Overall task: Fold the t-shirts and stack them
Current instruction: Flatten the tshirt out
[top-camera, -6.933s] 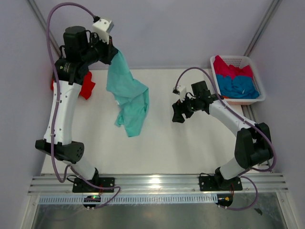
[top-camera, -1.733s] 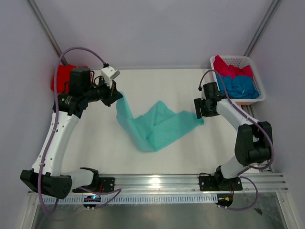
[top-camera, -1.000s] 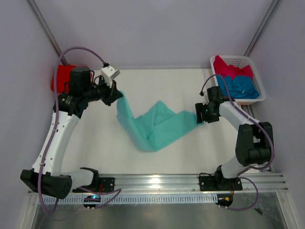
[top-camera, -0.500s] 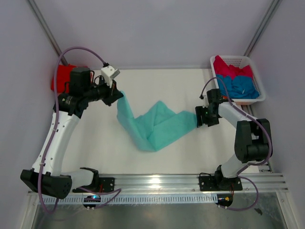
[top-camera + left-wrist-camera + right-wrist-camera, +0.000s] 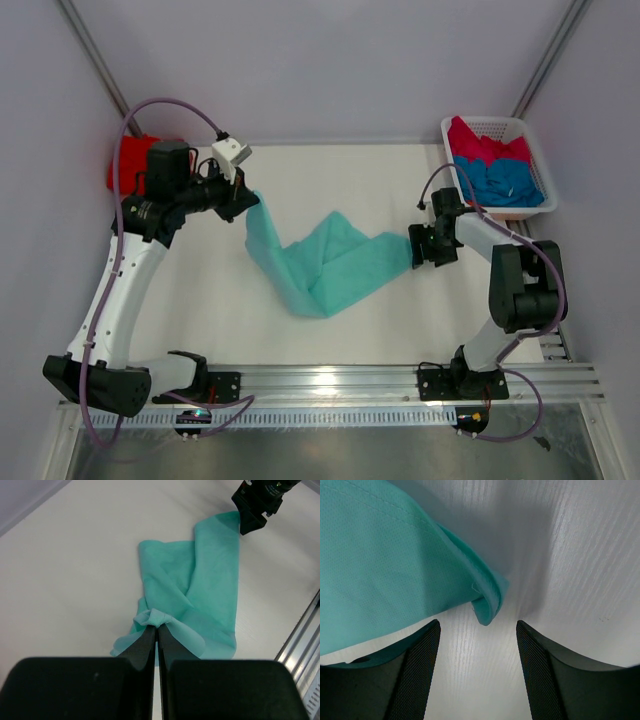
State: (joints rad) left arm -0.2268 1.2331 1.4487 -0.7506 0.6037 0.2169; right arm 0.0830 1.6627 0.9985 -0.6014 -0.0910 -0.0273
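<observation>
Top external: wide right claw (image 5: 418, 249) reached mint-teal t-shirt (image 5: 330, 262) corner; left claw (image 5: 246, 203) still pinches it.

- From above, the fingertips of the left hand (image 5: 248, 204) are in view at the cloth's upper end. Its pinch on the mint-teal t-shirt (image 5: 330, 262) shows in the wrist view too.
- The red t-shirt (image 5: 128, 165), behind the left hand, is partly covered by that arm's joint, so its outline cannot be told.
- In the right wrist view, the fingers (image 5: 417, 675) of the right hand (image 5: 477, 645) run off the bottom edge. The mint-teal t-shirt runs off the top and left edges, and part of it passes out of sight under one finger.
- Far ahead of the left hand's fingertips, the right hand is cut by the top edge.
- The mint-teal t-shirt's own folds hide its collar and sleeves.
- In the basket (image 5: 533, 128) beyond the right hand, blue cloth (image 5: 500, 182) and crimson-pink cloth (image 5: 480, 142) lie bunched. How many garments there are cannot be told.
</observation>
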